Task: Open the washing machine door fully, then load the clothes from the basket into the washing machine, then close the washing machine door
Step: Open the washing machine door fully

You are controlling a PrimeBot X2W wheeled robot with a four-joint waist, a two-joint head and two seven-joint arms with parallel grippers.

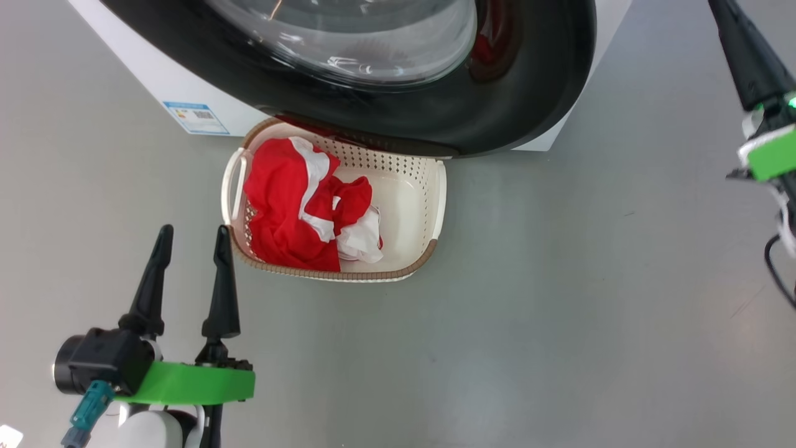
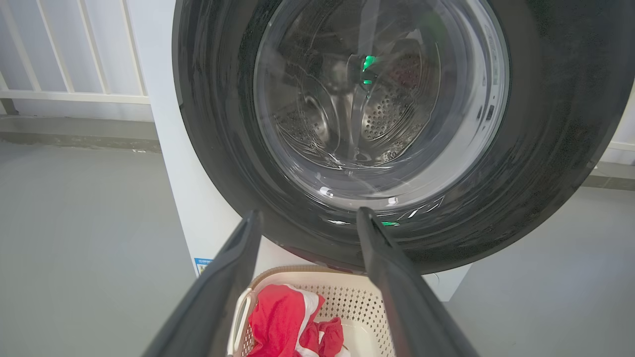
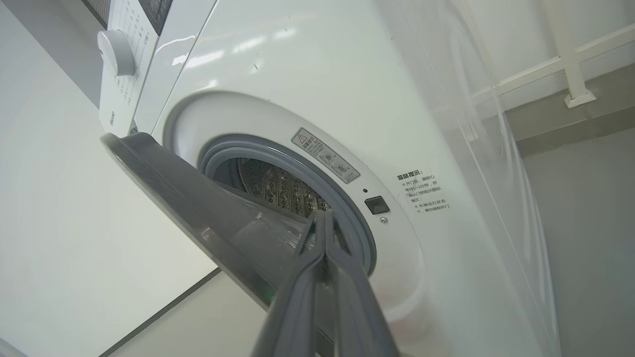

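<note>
left pincer [image 1: 194, 236] stands wide, holding nothing, just beside the basket [image 1: 429, 249] on the floor [image 1: 559, 323]. right pincer [image 3: 322, 215] is pressed together and empty, its tips near the part-open washing machine door [image 3: 188, 198] and the washing machine [image 3: 307, 74] mouth. the clothes [image 1: 280, 205] lie in the basket's left half.

Left gripper [image 1: 194, 230] low, fingers spread (pointing forward); right gripper [image 3: 323, 218] held high, fingers pressed together.

Grey floor [image 1: 559, 311], white railing [image 2: 74, 96]
</note>
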